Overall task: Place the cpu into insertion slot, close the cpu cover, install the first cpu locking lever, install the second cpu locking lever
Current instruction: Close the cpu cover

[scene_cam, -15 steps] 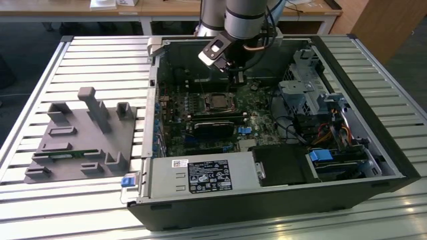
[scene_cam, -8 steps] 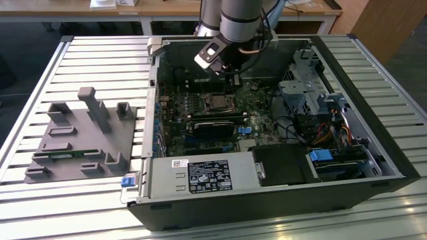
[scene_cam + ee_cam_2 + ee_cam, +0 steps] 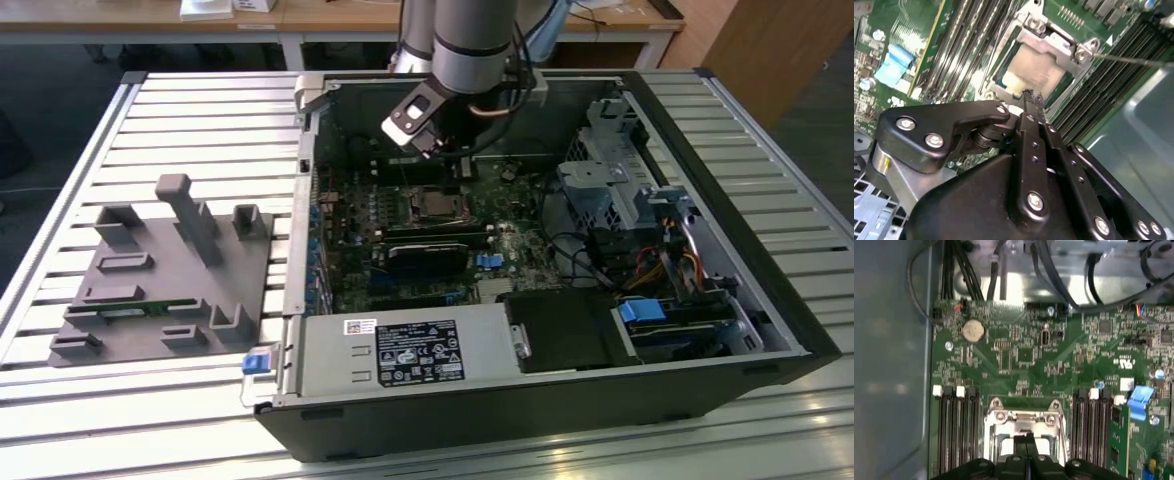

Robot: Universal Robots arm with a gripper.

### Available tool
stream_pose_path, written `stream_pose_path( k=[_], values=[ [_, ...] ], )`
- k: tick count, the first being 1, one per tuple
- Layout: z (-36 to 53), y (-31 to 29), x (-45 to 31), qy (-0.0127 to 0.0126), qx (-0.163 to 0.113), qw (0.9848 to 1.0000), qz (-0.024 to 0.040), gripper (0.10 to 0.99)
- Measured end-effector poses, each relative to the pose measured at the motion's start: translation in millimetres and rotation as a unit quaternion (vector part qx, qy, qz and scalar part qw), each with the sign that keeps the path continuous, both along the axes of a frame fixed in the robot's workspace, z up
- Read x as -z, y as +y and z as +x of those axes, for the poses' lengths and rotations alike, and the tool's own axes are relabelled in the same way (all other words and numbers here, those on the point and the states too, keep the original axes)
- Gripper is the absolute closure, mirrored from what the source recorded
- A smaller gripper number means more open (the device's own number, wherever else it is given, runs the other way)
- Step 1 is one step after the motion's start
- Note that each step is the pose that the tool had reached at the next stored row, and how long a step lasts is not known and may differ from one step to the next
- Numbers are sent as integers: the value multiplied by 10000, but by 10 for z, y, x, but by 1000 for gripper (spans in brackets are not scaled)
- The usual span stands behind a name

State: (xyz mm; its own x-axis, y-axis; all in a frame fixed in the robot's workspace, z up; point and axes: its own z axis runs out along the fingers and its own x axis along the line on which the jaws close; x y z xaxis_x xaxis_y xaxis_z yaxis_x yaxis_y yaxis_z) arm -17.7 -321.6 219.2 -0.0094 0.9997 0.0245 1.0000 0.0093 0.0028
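Over on the exterior view's left, a grey fixture (image 3: pixel 167 280) sits on the slatted bench (image 3: pixel 187 100). Moving across, there's the open computer case (image 3: pixel 534 420), with the arm reaching down inside. In the second wrist view the fingers (image 3: pixel 1030 125) are pressed together with nothing between them, tips at the cpu (image 3: pixel 1036 70); touching or not, I can't tell. The cpu lies in the insertion slot (image 3: pixel 434 207), with the cpu cover (image 3: pixel 1054 41) down around it. A thin metal rod (image 3: pixel 1134 61) juts from the cover's corner.

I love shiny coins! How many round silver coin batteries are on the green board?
1. The round silver battery sits on the green board in the first wrist view, near the black cables. More may hide under parts.
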Motion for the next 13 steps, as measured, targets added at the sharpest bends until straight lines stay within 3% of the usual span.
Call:
stream_pose_path(
  k=[7,13],
  values=[
    [-182,0,37,0,-5,10000,1,980],
    [-269,2,60,0,-5,10000,0,980]
  ],
)
